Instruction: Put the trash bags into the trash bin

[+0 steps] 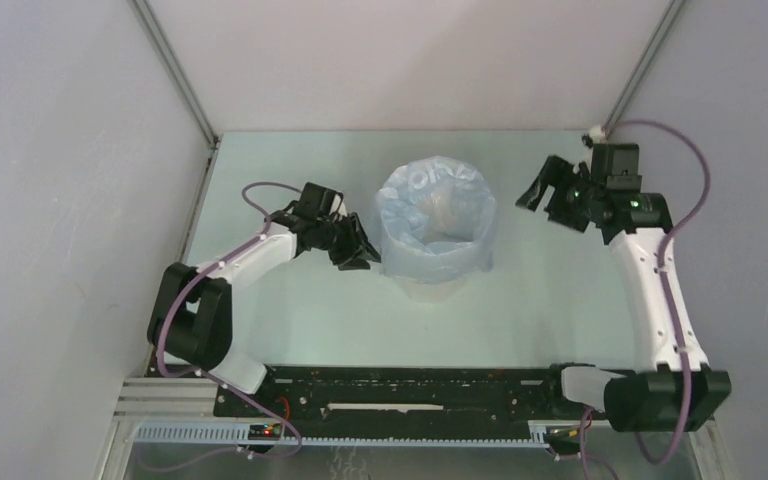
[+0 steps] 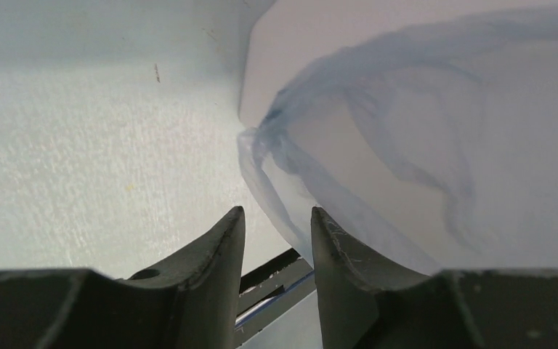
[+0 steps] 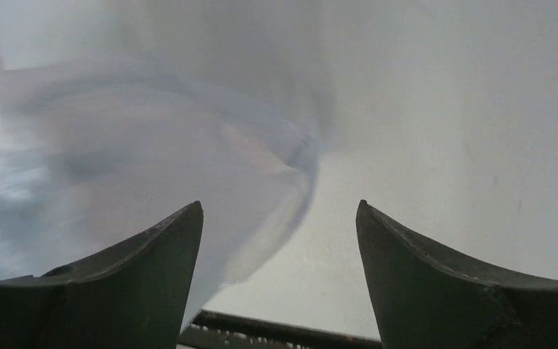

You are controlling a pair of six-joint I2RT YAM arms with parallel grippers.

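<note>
- The trash bags [image 1: 436, 215] amount to one pale-blue film bag, thin, wrinkly and glossy. I judge it very light, limp and slippery, so it will likely slide or tear rather than resist a pull.
- It already lines the trash bin [image 1: 438, 290], with its mouth folded outward over the rim as a skirt. The bin stands mid-desk, somewhat nearer the far edge of the table [image 1: 290, 330].
- The best hold is probably a gathered fold of the overhanging skirt, where the film is doubled. A single layer would likely slip out.
- The left gripper [image 1: 363, 252] reaches in low from the left side and sits just beside the bin wall. In the left wrist view its fingers [image 2: 221, 247] stand a narrow gap apart, and a bag [image 2: 407, 145] crease runs down toward that gap. Nothing is clamped as far as I can tell.
- The right gripper [image 1: 538, 190] hovers near the far right corner, apart from the bin, its fingers [image 3: 167, 254] spread wide and holding nothing.
</note>
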